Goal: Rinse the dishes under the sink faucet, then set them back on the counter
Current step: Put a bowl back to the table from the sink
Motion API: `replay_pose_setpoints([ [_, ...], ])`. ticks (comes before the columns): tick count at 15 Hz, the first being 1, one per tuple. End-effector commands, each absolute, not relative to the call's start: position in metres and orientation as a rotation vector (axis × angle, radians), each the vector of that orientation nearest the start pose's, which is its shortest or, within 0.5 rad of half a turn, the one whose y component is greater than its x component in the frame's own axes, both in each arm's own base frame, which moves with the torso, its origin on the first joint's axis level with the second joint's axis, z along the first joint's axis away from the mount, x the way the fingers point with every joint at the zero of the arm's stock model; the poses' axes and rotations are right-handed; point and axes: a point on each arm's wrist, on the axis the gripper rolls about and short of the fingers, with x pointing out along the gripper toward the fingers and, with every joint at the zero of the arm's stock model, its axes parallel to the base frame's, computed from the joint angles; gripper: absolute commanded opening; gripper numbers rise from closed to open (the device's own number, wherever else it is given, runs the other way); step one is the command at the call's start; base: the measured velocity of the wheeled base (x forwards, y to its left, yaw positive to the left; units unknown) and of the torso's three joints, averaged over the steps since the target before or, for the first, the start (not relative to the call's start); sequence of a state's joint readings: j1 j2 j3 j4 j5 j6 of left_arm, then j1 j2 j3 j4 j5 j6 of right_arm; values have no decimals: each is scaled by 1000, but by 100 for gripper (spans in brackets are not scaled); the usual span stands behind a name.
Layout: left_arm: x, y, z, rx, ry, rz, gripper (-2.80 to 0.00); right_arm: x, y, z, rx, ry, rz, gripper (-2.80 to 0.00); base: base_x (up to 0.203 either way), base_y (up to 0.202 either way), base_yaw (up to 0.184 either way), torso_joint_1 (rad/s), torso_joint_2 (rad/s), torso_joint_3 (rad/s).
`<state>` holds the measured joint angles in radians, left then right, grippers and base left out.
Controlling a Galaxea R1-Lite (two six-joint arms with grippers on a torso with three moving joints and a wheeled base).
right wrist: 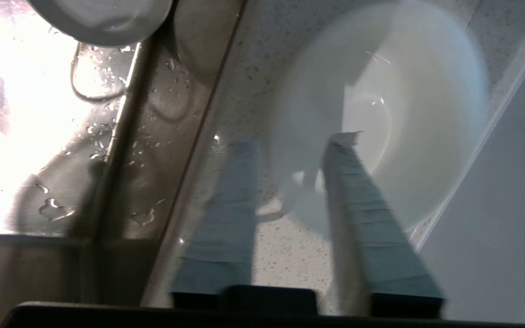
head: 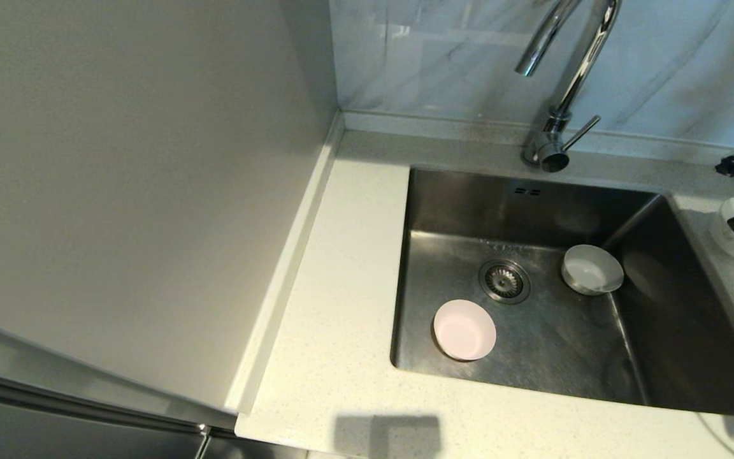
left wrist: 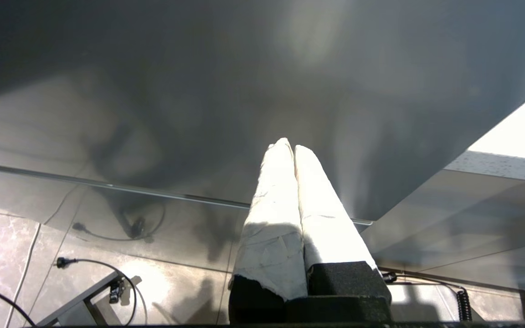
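Two bowls are lying in the sink [head: 673, 319]: the pink bowl [head: 464, 329] and the grey bowl [head: 592, 269]. Right claw [right wrist: 296, 139] is standing open astride the white bowl's [right wrist: 408, 136] rim on the tabletop [head: 335, 306]. Left claw [left wrist: 288, 146] is hanging closed and empty.
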<state>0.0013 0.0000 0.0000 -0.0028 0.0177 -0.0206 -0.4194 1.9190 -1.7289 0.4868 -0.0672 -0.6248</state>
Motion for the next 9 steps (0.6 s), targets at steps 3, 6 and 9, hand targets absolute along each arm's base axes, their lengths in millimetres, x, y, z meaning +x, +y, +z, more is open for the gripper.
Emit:
replay_pose_setpoints([
  [3, -23, 0, 76, -22, -6, 20, -280, 342, -154, 263, -439, 733, -277, 0, 0, 0, 0, 0, 0, 0],
  [6, -23, 0, 76, -22, -6, 20, -280, 331, -148, 282, -439, 660, -278, 0, 0, 0, 0, 0, 0, 0],
  [9, -23, 0, 76, -22, -6, 20, -280, 305, -128, 308, -389, 547, -171, 0, 0, 0, 0, 0, 0, 0],
])
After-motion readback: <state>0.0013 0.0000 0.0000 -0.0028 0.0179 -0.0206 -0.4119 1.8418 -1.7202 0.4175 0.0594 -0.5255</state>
